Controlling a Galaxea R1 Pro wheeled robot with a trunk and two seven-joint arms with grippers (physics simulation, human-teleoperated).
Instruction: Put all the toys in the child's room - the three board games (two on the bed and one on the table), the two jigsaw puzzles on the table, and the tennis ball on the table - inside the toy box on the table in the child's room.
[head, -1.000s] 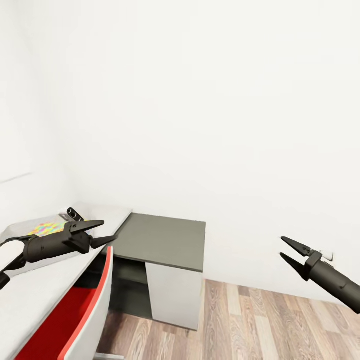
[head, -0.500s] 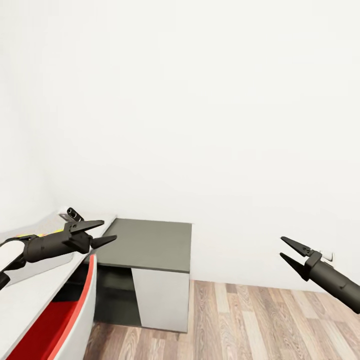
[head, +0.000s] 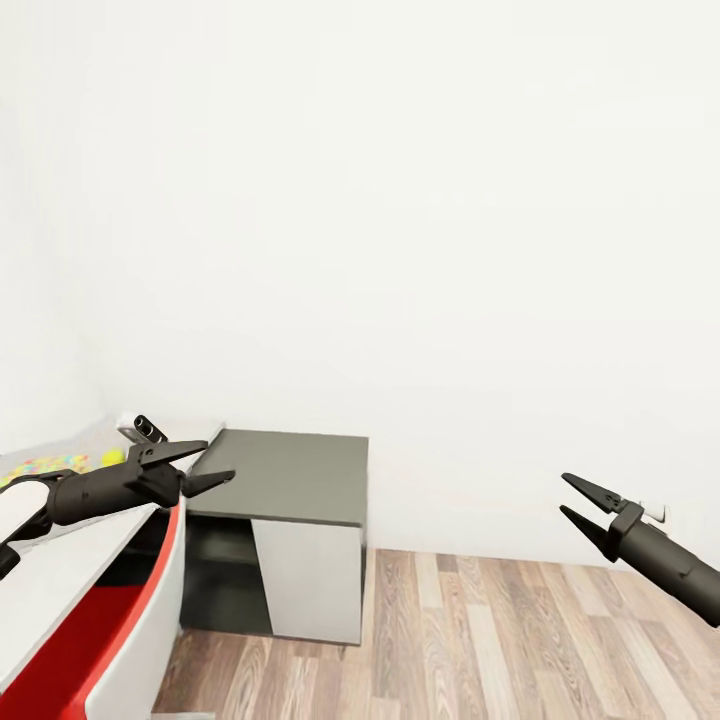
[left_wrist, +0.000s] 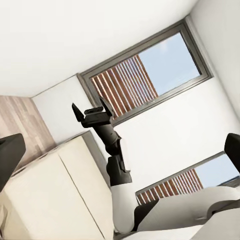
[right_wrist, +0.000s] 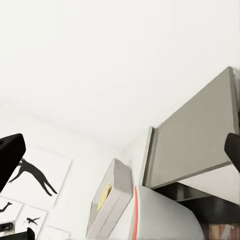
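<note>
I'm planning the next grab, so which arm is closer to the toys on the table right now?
The left. The left gripper hangs open at the table's edge, with a jigsaw puzzle and the tennis ball just beyond it. The right gripper, also open, is out over the wood floor.

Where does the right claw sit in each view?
Head view: right claw, lower right, above the wood floor.
Left wrist view: against the slatted window.
Right wrist view: its fingertips flank the frame.
Shared landmark, head and right wrist views: grey-topped cabinet.
</note>
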